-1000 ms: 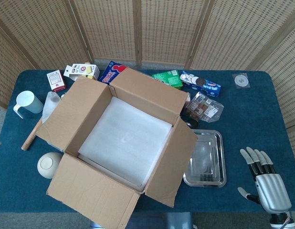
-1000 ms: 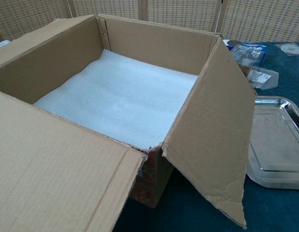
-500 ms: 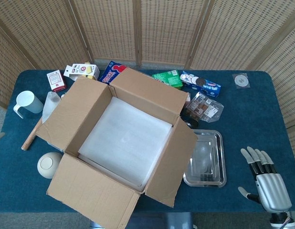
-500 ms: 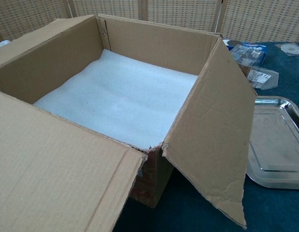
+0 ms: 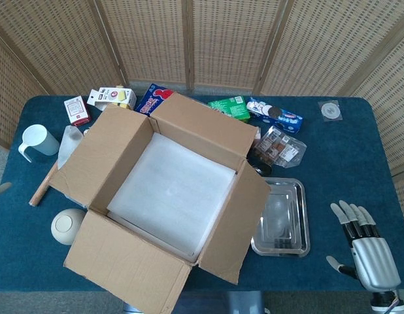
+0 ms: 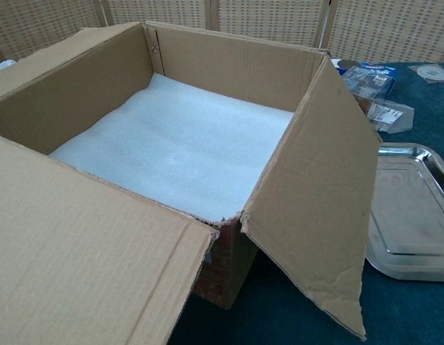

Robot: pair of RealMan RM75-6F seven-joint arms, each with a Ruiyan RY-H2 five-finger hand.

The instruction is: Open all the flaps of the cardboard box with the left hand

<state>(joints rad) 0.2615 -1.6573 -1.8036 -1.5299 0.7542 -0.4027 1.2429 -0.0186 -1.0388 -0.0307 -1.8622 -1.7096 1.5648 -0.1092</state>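
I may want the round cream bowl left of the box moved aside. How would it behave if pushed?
The cream bowl is upturned, so it would probably slide rather than roll. The blue cloth under it may slow it somewhat. The cardboard box's near flap lies right beside it and would likely stop a slide that way.

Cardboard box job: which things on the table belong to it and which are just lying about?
Belongs to the job:
cardboard box, flaps folded out

Just lying about:
steel tray
white mug
cookie packet
green box
round white lid
right hand, resting open
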